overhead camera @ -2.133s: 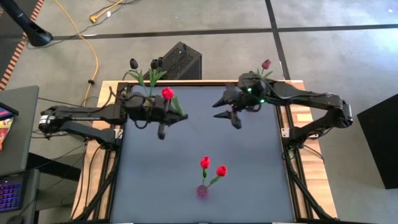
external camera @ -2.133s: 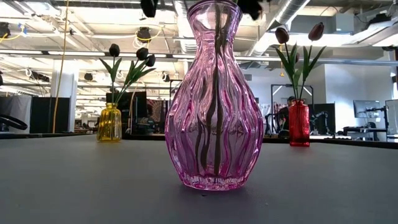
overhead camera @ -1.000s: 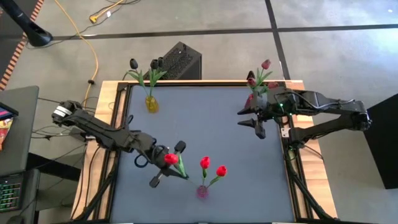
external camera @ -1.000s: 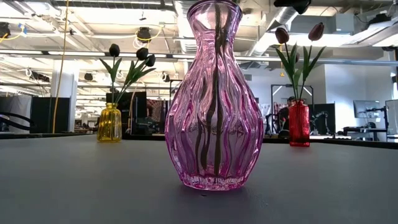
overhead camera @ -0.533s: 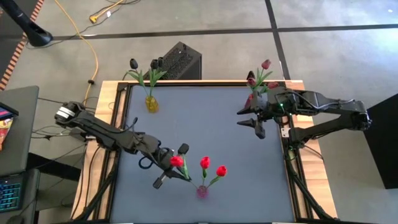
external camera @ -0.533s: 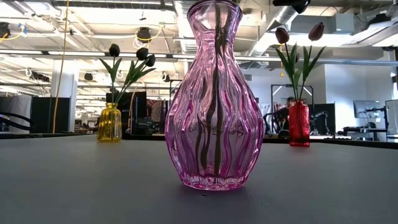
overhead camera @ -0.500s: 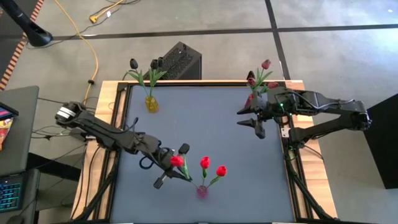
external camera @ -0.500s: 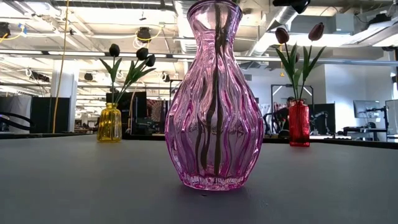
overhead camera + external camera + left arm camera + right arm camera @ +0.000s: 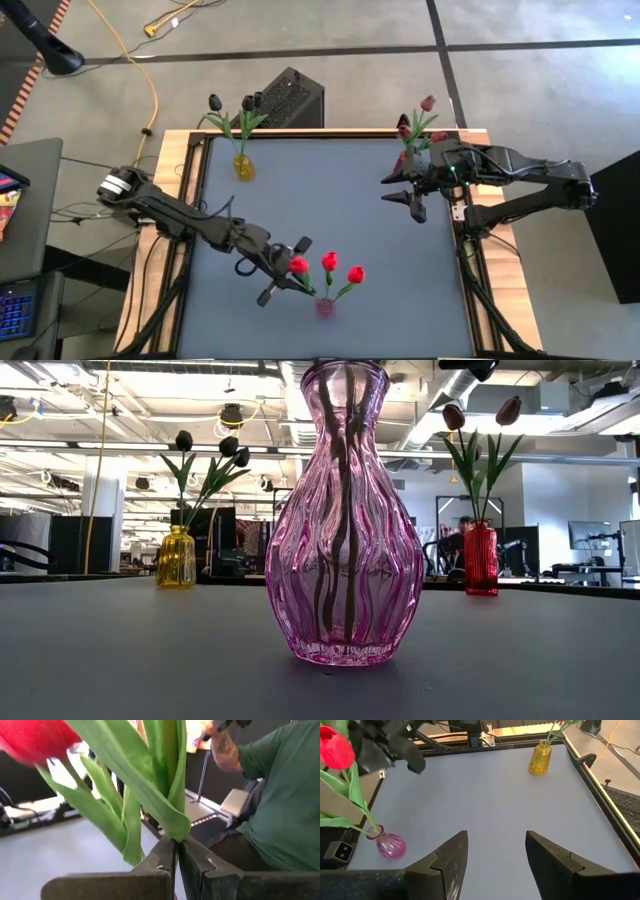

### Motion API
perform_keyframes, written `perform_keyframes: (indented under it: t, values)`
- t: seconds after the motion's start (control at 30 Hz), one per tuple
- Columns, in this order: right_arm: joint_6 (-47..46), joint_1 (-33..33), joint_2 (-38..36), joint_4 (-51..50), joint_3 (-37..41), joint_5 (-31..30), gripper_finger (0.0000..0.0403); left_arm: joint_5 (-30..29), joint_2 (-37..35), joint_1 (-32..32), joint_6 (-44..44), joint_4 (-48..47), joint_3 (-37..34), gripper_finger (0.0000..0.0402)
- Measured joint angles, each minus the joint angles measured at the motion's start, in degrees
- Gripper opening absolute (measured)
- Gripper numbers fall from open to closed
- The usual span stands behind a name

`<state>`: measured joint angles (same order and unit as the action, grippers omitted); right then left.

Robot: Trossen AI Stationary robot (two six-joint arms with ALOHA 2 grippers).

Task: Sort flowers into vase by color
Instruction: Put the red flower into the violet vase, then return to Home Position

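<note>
A bright red tulip (image 9: 299, 265) is pinched by its green stem in the closed left claw (image 9: 283, 271), near the bench's front edge. Its stem slants down to the mouth of the pink vase (image 9: 325, 307), where two more red tulips (image 9: 342, 268) stand. Black tulips (image 9: 240, 103) fill the yellow vase (image 9: 243, 166) at the back left corner; crimson ones (image 9: 415, 118) stand in the red vase (image 9: 401, 161) at the back right. The right claw (image 9: 398, 188) hangs half open and empty near that corner, above the bench (image 9: 350, 210).
</note>
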<state>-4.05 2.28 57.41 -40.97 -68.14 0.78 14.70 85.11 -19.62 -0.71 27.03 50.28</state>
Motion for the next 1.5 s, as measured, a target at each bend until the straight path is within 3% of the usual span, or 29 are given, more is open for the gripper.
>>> perform_keyframes:
  t: [0.33,0.53,0.87,1.17,1.5]
  values:
    - [0.0,0.0,0.0,0.2,0.0,0.0,0.0223,-0.1,5.9,0.0,-0.2,2.9,0.0,0.0000]
    - [0.0,0.0,0.0,0.3,0.0,0.0,0.0223,-1.6,6.0,0.0,0.4,3.6,0.0,0.0003]
    - [0.0,0.0,0.0,0.3,0.0,0.0,0.0223,0.2,5.5,0.1,-0.8,-0.1,0.2,0.0100]
    - [0.0,0.0,0.0,0.1,0.0,0.0,0.0223,2.1,4.1,0.0,1.8,-27.5,10.0,0.0160]
    - [0.0,0.0,0.0,-0.4,0.0,0.0,0.0223,-13.2,3.6,0.4,3.8,-61.9,22.5,0.0162]
